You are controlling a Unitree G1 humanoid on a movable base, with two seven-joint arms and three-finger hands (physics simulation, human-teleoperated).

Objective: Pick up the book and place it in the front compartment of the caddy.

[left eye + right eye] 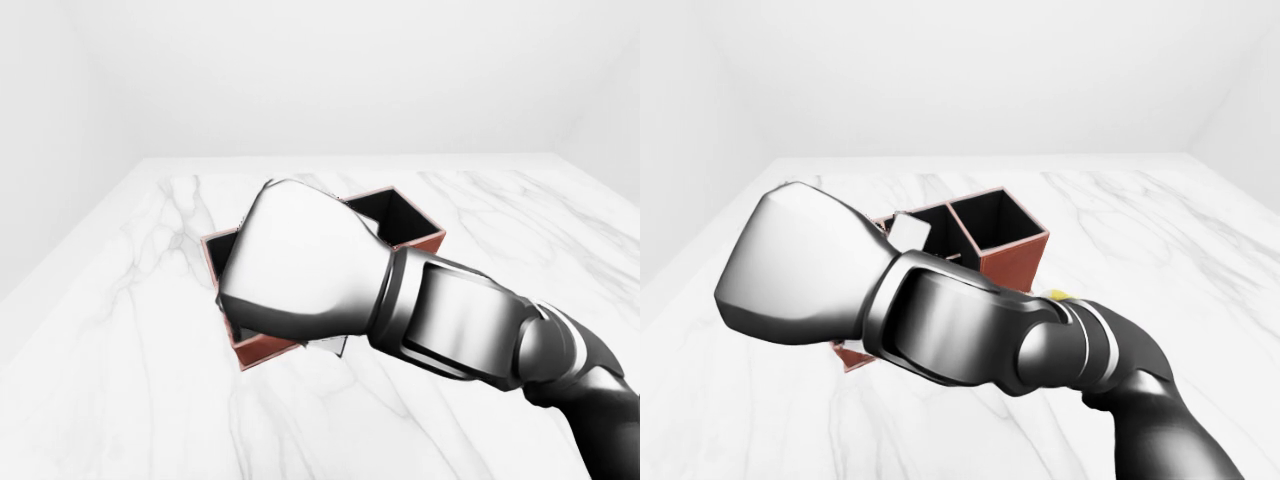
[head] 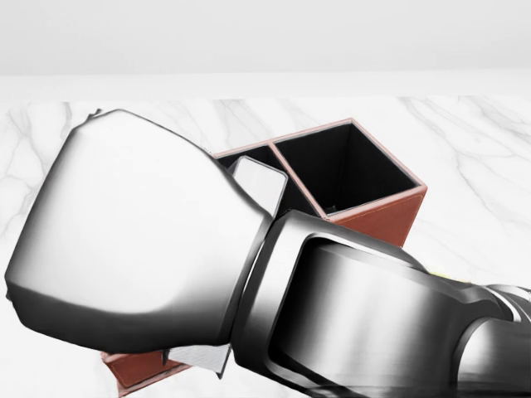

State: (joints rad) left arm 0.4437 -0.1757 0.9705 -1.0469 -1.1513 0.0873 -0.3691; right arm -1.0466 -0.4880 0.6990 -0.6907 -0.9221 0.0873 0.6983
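A: Where was the book?
B: Not visible; my right hand [image 2: 133,240] hung over the caddy [image 2: 365,199], masking its near compartments.
A: Fingers?
B: Hidden beneath; grip undeterminable.

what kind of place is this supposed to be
Probably a bare simulated test room rather than a real home or office: a white marble table, plain white walls, and a brown caddy partly hidden by the robot's right hand.

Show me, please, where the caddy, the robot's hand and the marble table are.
caddy [image 2: 377,220], head view, its brown outer wall.
right hand [image 2: 133,232], head view, its rounded silver back.
table [image 1: 120,350], left-eye view, bare marble top.
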